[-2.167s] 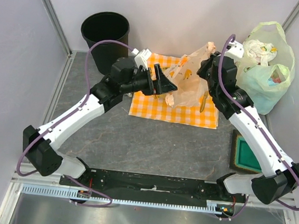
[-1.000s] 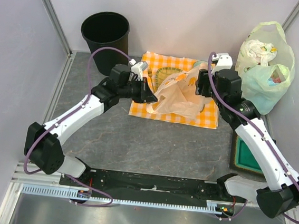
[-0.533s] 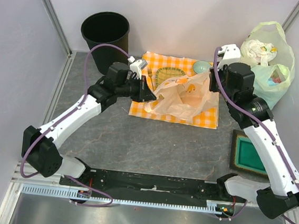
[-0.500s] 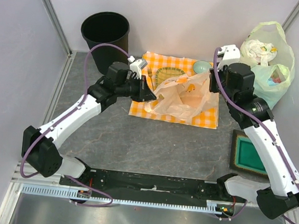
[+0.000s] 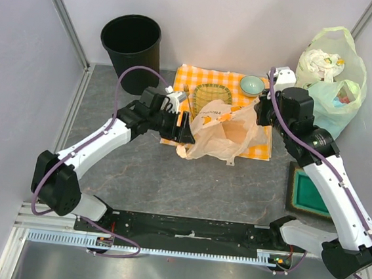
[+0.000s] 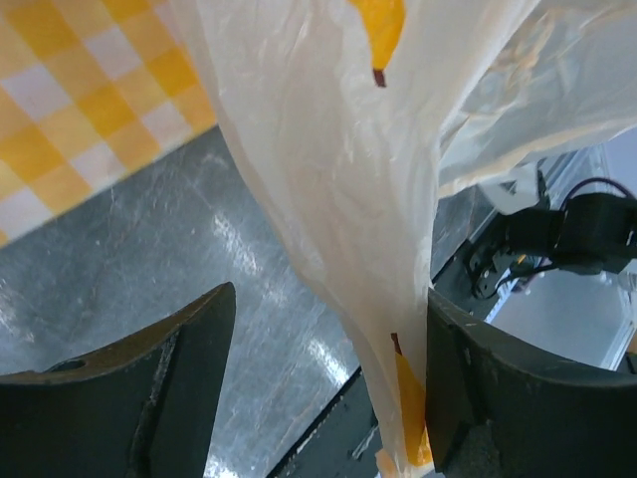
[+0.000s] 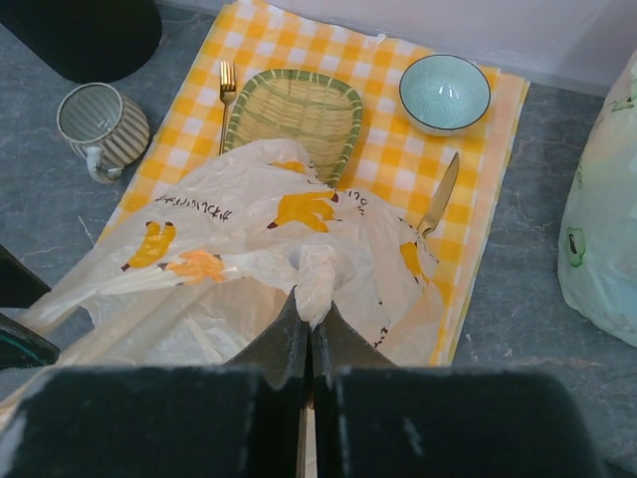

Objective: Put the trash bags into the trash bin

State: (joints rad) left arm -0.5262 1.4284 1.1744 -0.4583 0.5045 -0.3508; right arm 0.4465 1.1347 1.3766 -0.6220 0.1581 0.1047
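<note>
Along the near stretch of the right edge of the worktop (image 5: 170, 171), a dark tray with a green inside (image 5: 307, 192) is lying flat. Further in, about the middle of the worktop, the left gripper (image 6: 328, 304) is hanging with its fingers (image 6: 149, 388) spread wide apart. The thin film of the trash bag (image 5: 223, 133) is drooping between them and brushing one finger, but nothing is being clamped.

The peach-orange bag, with yellow prints, is spilling over the near edge of a yellow checked cloth (image 5: 202, 75) onto the bare grey worktop. The right gripper (image 7: 311, 319) is hovering over the bag from the right side. Its fingers are pressing together on a gathered pinch of the bag's upper part, holding the film up in a peak.

Beyond the bag, several things are resting on the cloth:
- A gold knife (image 7: 438, 197) is lying at the bag's right rim.
- A woven bamboo tray (image 7: 294, 112) is sitting in the middle.
- A gold fork (image 7: 226, 85) is lying just beside the tray.
- A pale teal bowl (image 7: 444, 92) is standing toward the cloth's far right corner.

A striped grey mug (image 7: 100, 121) is standing just off the cloth's left edge. The trash bin (image 5: 132, 42) is standing upright in the far left corner of the worktop, well apart from the bag. A stuffed pale green bag (image 5: 332, 88) is leaning in the far right corner.
</note>
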